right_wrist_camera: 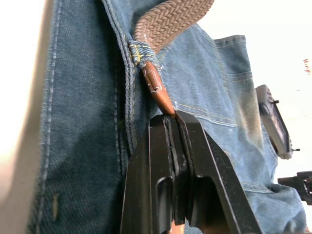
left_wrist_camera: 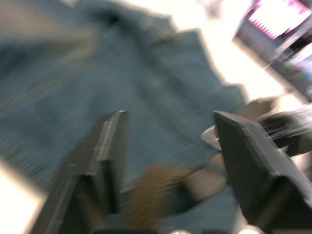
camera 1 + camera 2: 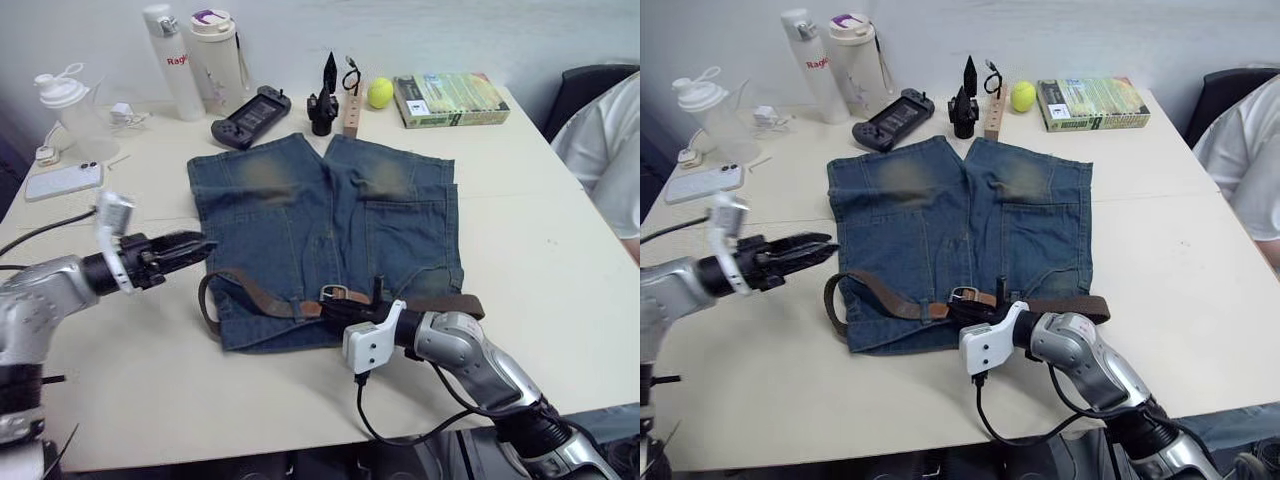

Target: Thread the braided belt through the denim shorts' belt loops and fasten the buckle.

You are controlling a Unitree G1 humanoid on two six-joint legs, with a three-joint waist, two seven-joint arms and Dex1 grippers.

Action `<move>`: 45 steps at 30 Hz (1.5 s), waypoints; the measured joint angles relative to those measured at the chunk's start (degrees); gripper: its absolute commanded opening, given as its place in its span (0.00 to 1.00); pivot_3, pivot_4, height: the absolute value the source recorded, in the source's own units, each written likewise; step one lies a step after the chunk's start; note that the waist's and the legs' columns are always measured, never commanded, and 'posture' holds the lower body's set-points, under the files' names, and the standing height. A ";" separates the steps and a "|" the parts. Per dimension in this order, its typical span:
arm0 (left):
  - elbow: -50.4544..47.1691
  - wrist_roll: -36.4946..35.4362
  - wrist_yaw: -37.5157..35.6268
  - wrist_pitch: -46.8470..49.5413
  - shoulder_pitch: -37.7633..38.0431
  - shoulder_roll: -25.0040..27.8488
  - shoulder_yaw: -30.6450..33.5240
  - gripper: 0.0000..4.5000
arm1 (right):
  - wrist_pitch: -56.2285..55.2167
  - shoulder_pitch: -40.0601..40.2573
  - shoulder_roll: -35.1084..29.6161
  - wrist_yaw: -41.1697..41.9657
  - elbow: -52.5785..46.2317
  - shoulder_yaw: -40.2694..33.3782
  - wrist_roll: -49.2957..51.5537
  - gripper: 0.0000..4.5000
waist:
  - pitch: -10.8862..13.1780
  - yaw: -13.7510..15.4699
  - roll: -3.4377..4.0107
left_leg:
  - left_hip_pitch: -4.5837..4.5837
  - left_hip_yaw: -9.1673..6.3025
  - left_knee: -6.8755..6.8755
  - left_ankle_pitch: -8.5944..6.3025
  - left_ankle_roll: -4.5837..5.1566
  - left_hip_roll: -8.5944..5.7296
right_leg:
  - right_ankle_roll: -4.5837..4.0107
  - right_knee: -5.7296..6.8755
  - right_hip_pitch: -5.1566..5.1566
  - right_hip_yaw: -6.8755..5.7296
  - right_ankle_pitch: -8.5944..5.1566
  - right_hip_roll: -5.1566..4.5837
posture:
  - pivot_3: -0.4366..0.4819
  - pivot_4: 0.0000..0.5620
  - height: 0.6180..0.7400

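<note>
The denim shorts [image 3: 330, 220] lie flat mid-table with the waistband nearest me. Along that waistband runs the braided belt [image 3: 255, 297], curling off the shorts' left edge, with the silver buckle [image 3: 334, 293] near the middle. My right gripper [image 1: 175, 115] is shut on the belt's smooth brown tip, just past a belt loop [image 1: 140, 54] that the braided strap goes through. It sits right beside the buckle [image 3: 965, 295]. At the shorts' left edge, above the table, my left gripper [image 3: 203, 243] hangs open and holds nothing; its fingers [image 2: 109, 141] stand wide apart over the denim.
Behind the shorts stand two bottles [image 3: 190, 60], a game controller [image 3: 250, 115], a black stand [image 3: 325, 95], a green ball [image 3: 380, 92] and a book [image 3: 450, 98]. A phone [image 3: 63, 180] and shaker [image 3: 70, 110] lie far left. A person's white sleeve [image 3: 610, 150] is at the right edge.
</note>
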 measured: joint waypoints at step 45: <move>22.98 35.13 -11.66 -48.06 -8.67 -5.72 -16.79 0.02 | 8.07 -0.98 -19.96 17.65 -0.18 -24.96 35.75 0.00 | -0.16 0.20 -0.18 | 0.24 0.21 0.27 -0.05 0.40 -0.02 | 0.04 0.43 0.11 -0.05 0.02 -0.39 | 0.48 0.27 0.84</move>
